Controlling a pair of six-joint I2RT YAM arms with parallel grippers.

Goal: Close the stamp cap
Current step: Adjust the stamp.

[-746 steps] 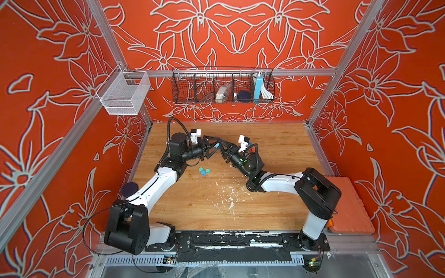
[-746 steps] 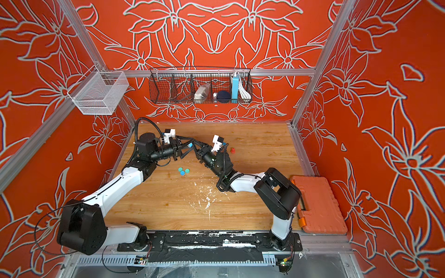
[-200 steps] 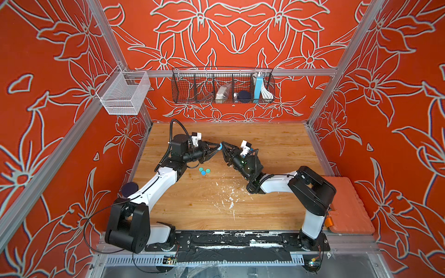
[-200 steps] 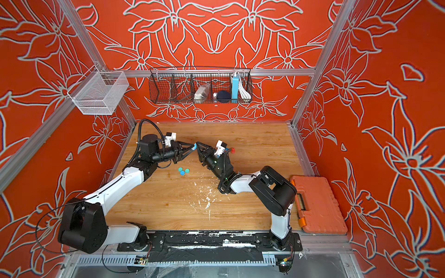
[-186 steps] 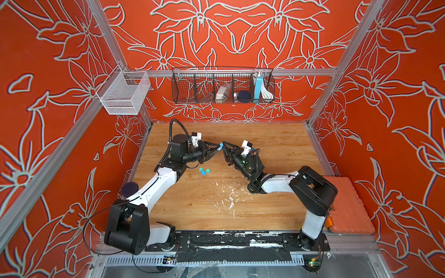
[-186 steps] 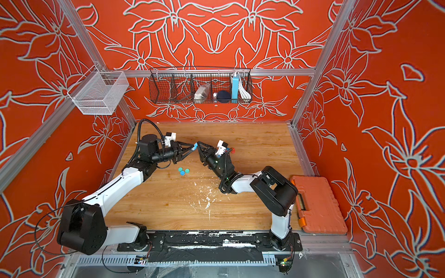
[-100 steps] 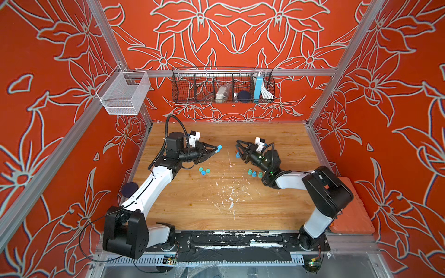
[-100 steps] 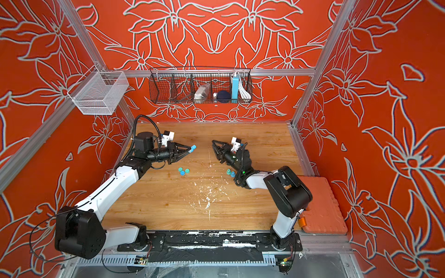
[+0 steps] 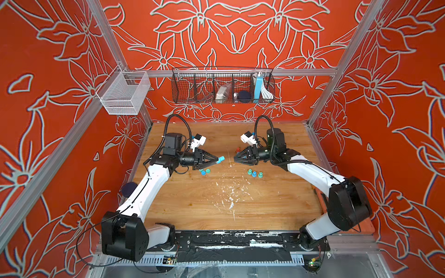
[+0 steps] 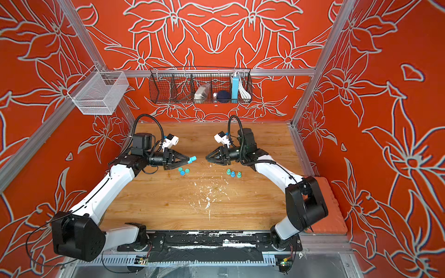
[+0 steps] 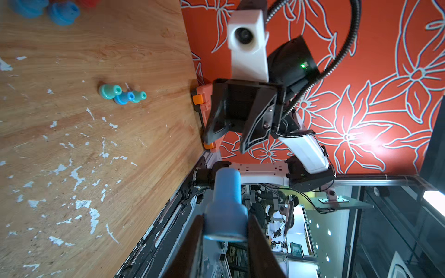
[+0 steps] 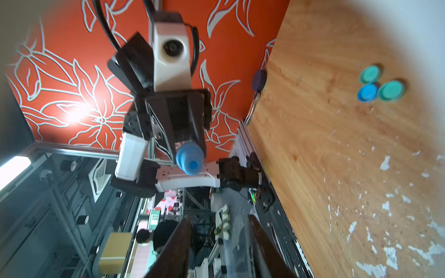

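Both arms pulled back from their mid-bench meeting of a second ago. Left tool (image 9: 216, 161) stays clamped on the blue stamp (image 9: 220, 159), held above the bench (image 9: 204, 211). Right tool (image 9: 236, 160) narrowly parted, empty.

Both top views look steeply down from high up front onto the whole worktop (image 9: 265, 204), far back, nearly the same scene. Left wrist camera sits close behind the left gripper (image 11: 226, 225), right wrist behind the right gripper (image 12: 219, 222); each faces the opposite gripper, worktop alongside.
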